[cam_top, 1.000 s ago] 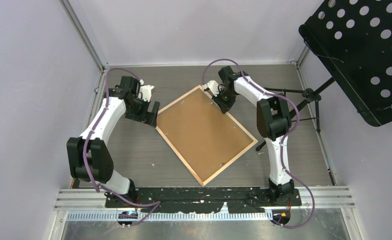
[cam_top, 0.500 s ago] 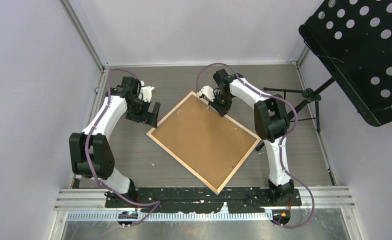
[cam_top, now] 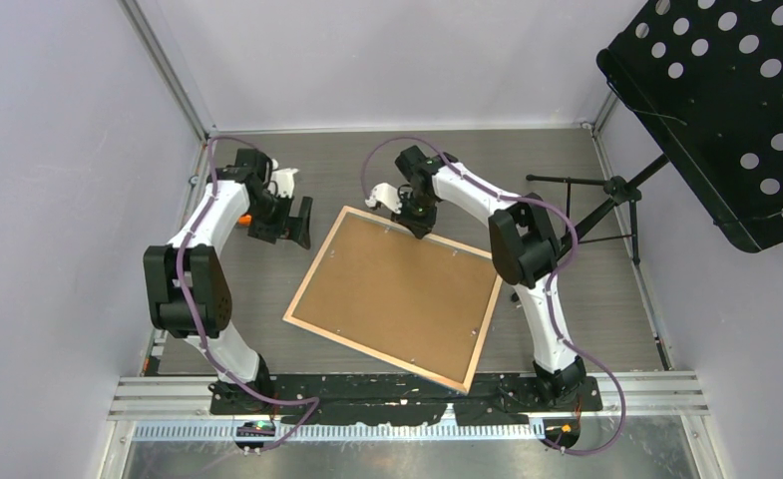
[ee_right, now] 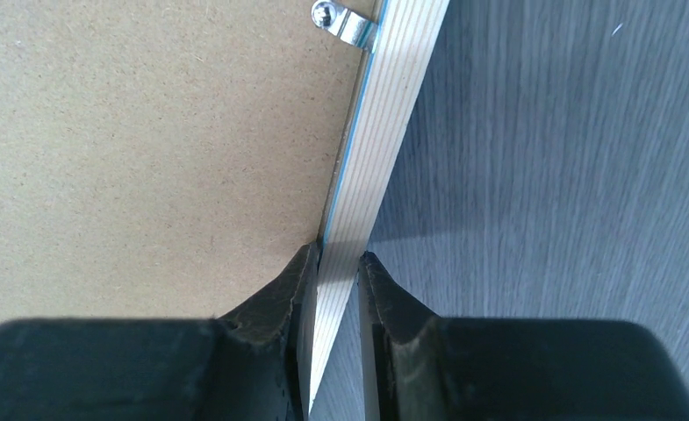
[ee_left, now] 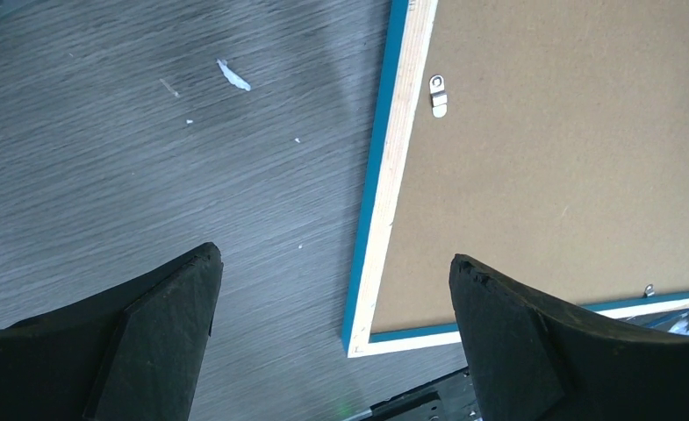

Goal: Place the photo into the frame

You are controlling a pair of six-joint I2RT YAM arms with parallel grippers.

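The frame (cam_top: pixel 314 263) lies back-up on the table, showing a light wood rim and blue sides. A brown backing board (cam_top: pixel 397 294) fills it. My right gripper (cam_top: pixel 414 222) is shut on the frame's far rim, with the wood strip (ee_right: pixel 384 158) pinched between its fingertips (ee_right: pixel 336 263). My left gripper (cam_top: pixel 297 222) hangs open left of the frame, touching nothing. Its wrist view shows the frame's near left corner (ee_left: pixel 358 338) between the spread fingers (ee_left: pixel 332 259), well below them. The photo is hidden from every view.
Small metal clips (ee_left: pixel 438 95) hold the backing board (ee_left: pixel 569 149) along the rim. A black perforated music stand (cam_top: pixel 726 100) and its tripod (cam_top: pixel 606 200) stand at the right. Walls close in the left and back, and a metal rail (cam_top: pixel 407 394) runs along the near edge.
The right gripper has swung the frame anticlockwise and to the left, keeping its grip on the rim. The left gripper has drawn back slightly towards the left wall.
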